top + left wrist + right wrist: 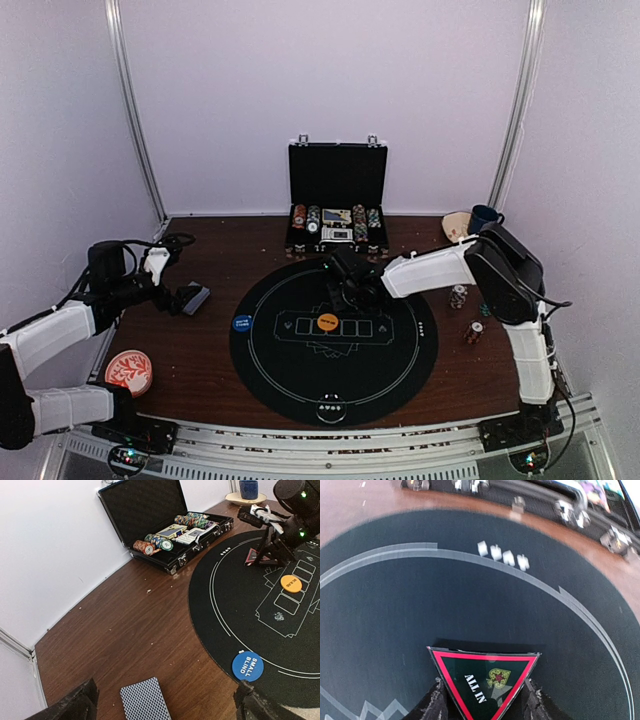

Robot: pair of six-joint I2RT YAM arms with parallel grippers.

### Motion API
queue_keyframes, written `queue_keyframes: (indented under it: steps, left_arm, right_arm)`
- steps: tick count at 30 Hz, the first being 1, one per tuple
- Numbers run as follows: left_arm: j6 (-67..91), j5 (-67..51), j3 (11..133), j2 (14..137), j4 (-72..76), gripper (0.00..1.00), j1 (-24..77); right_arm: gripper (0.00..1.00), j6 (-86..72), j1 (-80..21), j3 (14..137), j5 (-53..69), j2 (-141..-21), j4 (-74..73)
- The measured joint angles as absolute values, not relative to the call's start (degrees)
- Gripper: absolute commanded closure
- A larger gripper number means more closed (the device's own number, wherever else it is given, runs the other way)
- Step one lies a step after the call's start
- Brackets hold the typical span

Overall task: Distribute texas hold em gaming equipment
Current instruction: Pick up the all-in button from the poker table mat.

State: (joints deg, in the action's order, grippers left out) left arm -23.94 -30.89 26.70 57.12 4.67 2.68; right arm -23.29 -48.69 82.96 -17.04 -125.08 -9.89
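Red-bordered, dark-green triangle marker (pixel 485 677) lettered ALL IN sits pinched in the right claw (pixel 485 696), while the left claw (pixel 161 701) gapes wide.

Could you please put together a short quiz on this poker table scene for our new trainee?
1. What words are printed on the triangle marker between the right gripper's jaws?
2. The orange disc lies: A) on bare wood; B) on the black mat; C) in the briefcase.
3. True or false: the blue disc touches the orange disc.
Key: 1 ALL IN; 2 B; 3 false.
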Motion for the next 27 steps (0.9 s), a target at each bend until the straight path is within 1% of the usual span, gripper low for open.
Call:
queue_keyframes:
  steps: [8,16,19,21,23,27]
  left_arm:
    - [-23.94,-30.89,26.63,56.95,4.69,0.02,2.68]
    - [-23.94,-30.89,26.63,56.95,4.69,0.02,2.68]
    - [-23.94,-30.89,26.63,56.95,4.69,0.02,2.68]
    - [-23.94,-30.89,26.63,56.95,4.69,0.02,2.68]
    - [-23.94,-30.89,26.63,56.97,4.69,0.02,2.68]
    - [-23.94,-30.89,26.63,56.99,4.69,0.02,2.68]
  right_arm:
    - [0.48,-23.09,-46.98,95.70,-19.35,-133.16,-12.45]
    - [0.47,-22.35,-46.33,101.30,-20.69,-136.18,-14.87]
    - [0.42,-22.20,-46.09,102.35,-20.71,-136.62,-15.73]
    - [0.35,-22.06,-46.00,102.96,-20.82,-136.70,-16.62]
    - [0.31,-21.76,-45.89,103.13,-21.02,-136.70,-17.19]
    - [0.27,-20.86,-45.93,100.01,-20.73,-134.21,-17.28]
